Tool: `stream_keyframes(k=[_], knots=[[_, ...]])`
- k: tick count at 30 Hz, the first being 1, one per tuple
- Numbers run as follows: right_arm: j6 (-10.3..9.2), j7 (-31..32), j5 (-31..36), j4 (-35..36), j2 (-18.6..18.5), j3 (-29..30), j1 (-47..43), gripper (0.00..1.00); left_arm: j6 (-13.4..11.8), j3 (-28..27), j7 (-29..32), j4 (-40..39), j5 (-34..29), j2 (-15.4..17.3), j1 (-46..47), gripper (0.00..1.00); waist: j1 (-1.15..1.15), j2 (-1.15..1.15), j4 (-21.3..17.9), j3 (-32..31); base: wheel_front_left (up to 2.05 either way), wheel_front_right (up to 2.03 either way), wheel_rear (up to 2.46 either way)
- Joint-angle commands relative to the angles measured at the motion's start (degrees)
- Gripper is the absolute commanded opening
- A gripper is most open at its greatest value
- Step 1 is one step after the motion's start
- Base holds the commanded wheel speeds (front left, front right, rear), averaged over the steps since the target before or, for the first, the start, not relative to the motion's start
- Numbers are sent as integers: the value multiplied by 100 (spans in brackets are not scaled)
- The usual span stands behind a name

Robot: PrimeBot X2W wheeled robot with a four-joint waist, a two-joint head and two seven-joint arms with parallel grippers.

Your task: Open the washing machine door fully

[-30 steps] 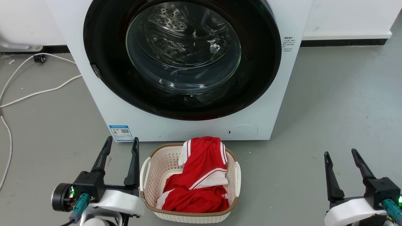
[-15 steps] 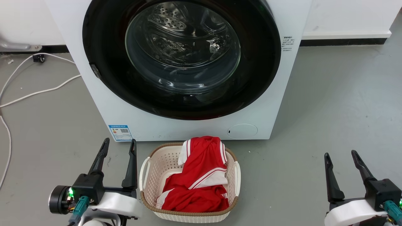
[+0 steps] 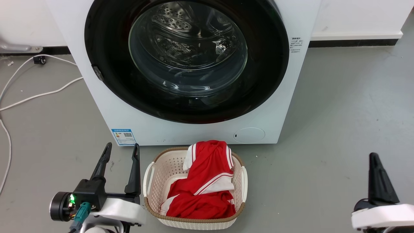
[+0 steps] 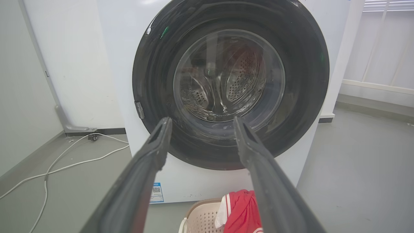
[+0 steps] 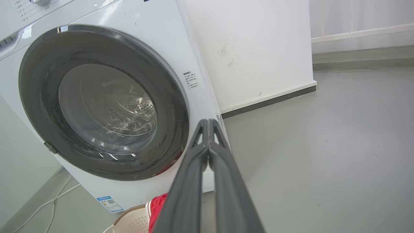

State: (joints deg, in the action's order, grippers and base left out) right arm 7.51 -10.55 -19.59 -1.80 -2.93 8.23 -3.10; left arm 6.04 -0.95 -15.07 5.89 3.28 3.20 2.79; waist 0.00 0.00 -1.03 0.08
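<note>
The white washing machine (image 3: 106, 106) stands straight ahead, and its round glossy black door (image 3: 265, 64) with the clear glass window lies flat against the front, closed. The same door (image 4: 307, 81) faces the left wrist camera, and it appears again (image 5: 42, 97) at the left of the right wrist view. My left gripper (image 3: 121, 149) hovers open low at the lower left, well short of the machine. My right gripper (image 3: 375, 157) hangs at the lower right, fingers pressed together with nothing between them, as the right wrist view (image 5: 208, 123) confirms.
A white laundry basket (image 3: 152, 171) with a red and white garment (image 3: 207, 181) sits on the grey floor just before the machine, between my arms. White cables (image 3: 38, 94) trail across the floor at the left. A wall with a dark skirting (image 3: 352, 42) runs behind.
My right gripper has closed: its two spread fingers now stand together. The left gripper has barely moved and is still now. The door has not moved.
</note>
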Motion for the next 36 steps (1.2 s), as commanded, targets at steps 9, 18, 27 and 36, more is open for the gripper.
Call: stream_keyframes(k=[9, 18, 27, 36], knots=[[-3, 50, -4833, -217, 9, -84, 598, 0, -2, -65, -15, -21, 33, -6, 19, 100, 0, 0, -60, 49, 0, 0, 0], [-3, 657, -7609, -1205, -181, 424, 2246, 0, 6, -114, -15, -109, 66, -10, 149, 100, 0, 0, -132, 238, 0, 0, 0], [-3, 892, -8206, -3021, -1342, 290, 4440, 0, 42, -67, -15, -210, 45, -8, 321, 100, 0, 0, -90, 524, 0, 0, 0], [-3, 1512, -7640, -4741, -2198, -881, 6732, 0, 90, 26, -15, -354, 78, 21, 548, 100, 0, 0, 114, 900, 0, 0, 0]])
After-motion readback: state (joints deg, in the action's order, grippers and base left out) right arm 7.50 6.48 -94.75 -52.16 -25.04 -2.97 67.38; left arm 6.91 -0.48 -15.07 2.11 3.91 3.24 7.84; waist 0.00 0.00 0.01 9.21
